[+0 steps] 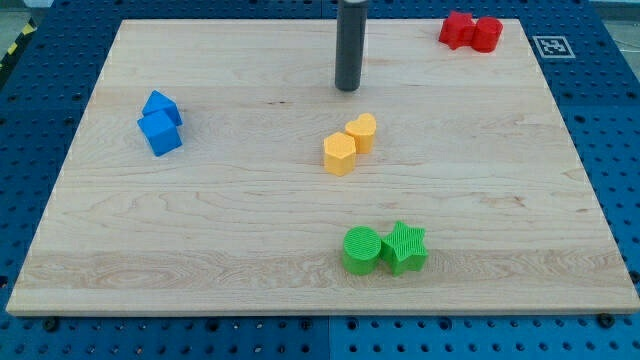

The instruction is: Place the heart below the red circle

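My tip (348,88) rests on the wooden surface (220,210); this rod has no jaws to be apart or together. The yellow heart (362,131) lies near it at about five o'clock, touching a yellow hexagon (339,154). The red circle (487,34) (beside a red star-like block (458,29)) sits well apart at two o'clock.

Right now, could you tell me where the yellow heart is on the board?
The yellow heart sits near the board's middle, touching the yellow hexagon at its lower left. My tip stands apart just above it, toward the view's top.
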